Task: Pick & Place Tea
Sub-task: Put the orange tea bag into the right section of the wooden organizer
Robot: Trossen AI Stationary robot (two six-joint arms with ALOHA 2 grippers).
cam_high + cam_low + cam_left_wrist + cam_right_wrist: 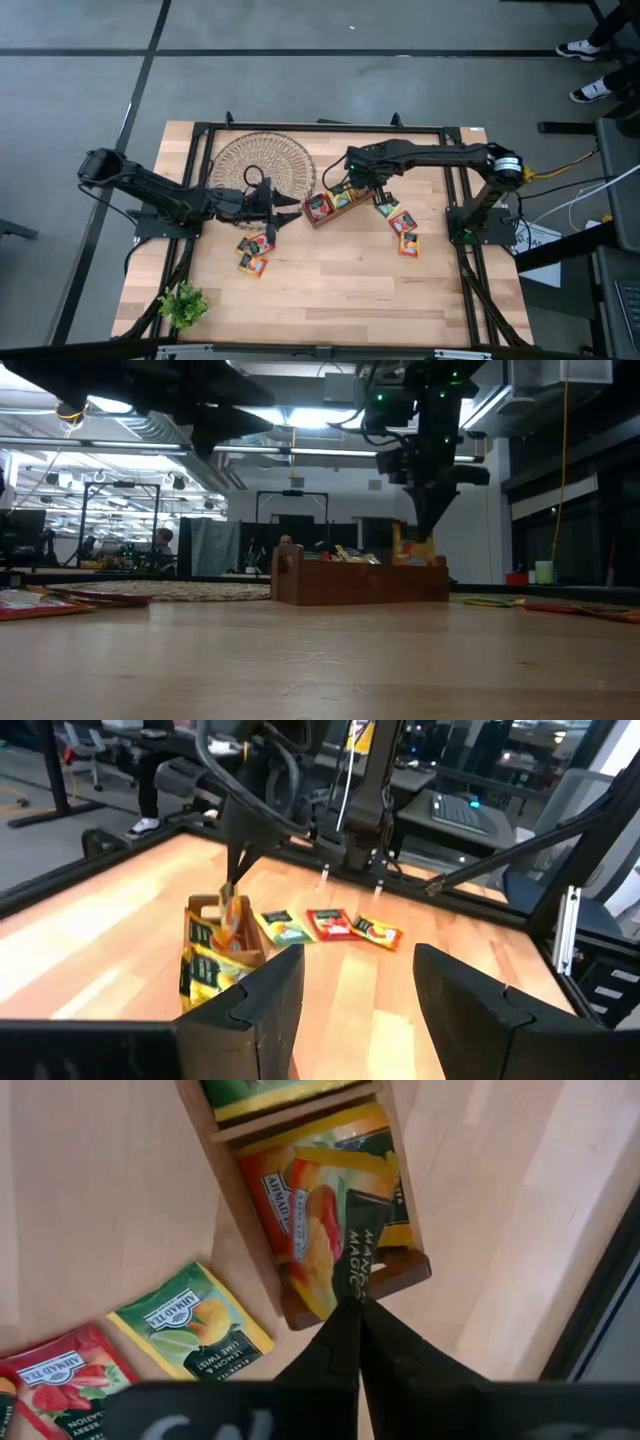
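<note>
The narrow wooden tray (338,203) lies mid-table with tea sachets in its compartments. My right gripper (355,1312) is above the tray's right end (430,582), shut on an orange-yellow tea sachet (335,1245). More tea sachets lie flat on the table right of the tray (400,226) and near its left end (254,250). My left gripper (360,995) hovers open between the wicker dish (262,165) and the tray, with nothing between its fingers. My right gripper pinches the sachet's upper edge (352,1285) between its two fingertips. The fingers come from above, pointing steeply down. The sachet hangs below them, slightly tilted, over the tray's end compartment (385,1200), where another orange sachet lies.
A small green plant (183,305) stands at the table's near left corner. A black frame (330,128) rims the table. The near middle of the tabletop (340,290) is bare wood. A person's shoes (590,50) show on the floor beyond the far right.
</note>
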